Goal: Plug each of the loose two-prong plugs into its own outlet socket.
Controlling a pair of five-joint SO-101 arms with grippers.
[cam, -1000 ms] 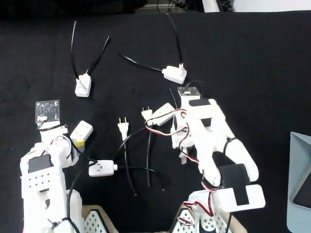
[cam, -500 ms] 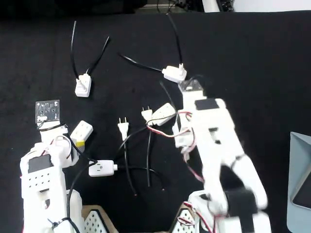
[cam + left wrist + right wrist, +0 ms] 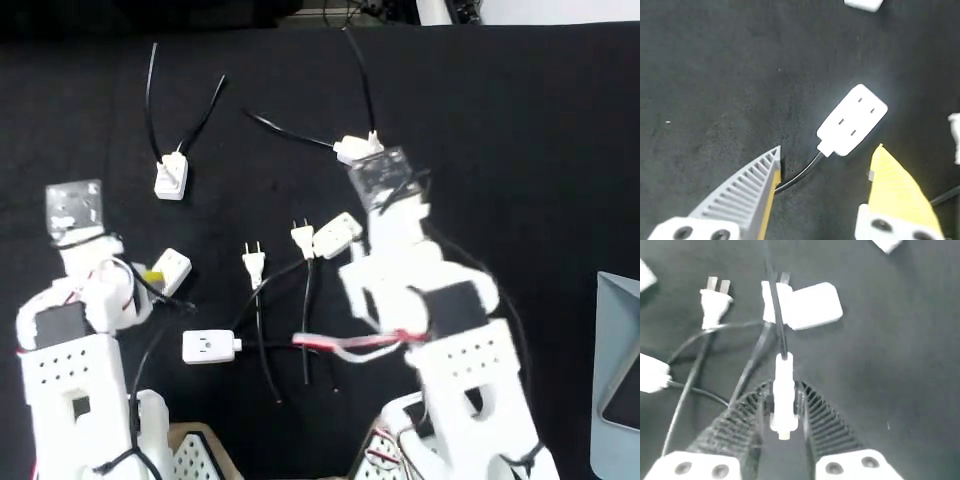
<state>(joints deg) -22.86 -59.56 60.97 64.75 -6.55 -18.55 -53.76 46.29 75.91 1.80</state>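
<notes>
Black cloth covers the table (image 3: 540, 120), and most of the work crowds round one white outlet block (image 3: 338, 236) near its middle. Just short of that block, the right gripper (image 3: 784, 390) has its jaws clenched on the narrow body of a held plug (image 3: 783, 371), whose black cord runs on toward the block. A second plug (image 3: 301, 236) lies against the block's end with its prongs showing, not seated. A loose plug (image 3: 253, 262) lies near the block on the left arm's side.

Further out on that side, well apart from the block, the left gripper (image 3: 827, 152) hangs over a flat socket (image 3: 852, 120). Its jaws are released, one to each side of the socket's cord end, and touch nothing.

These plugs look light and hard-shelled, with thin prongs that would probably bend if driven in crooked. The flat sides of the body behind the prongs are the place to pinch. The sockets seem just as light, so one may skid on the cloth unless braced. The cords (image 3: 305, 330) look springy and could drag a plug off line.

Crossing cords leave little room on the block's near side. The widest room lies on its far side and toward the grey container (image 3: 618, 370) at the table's edge.
</notes>
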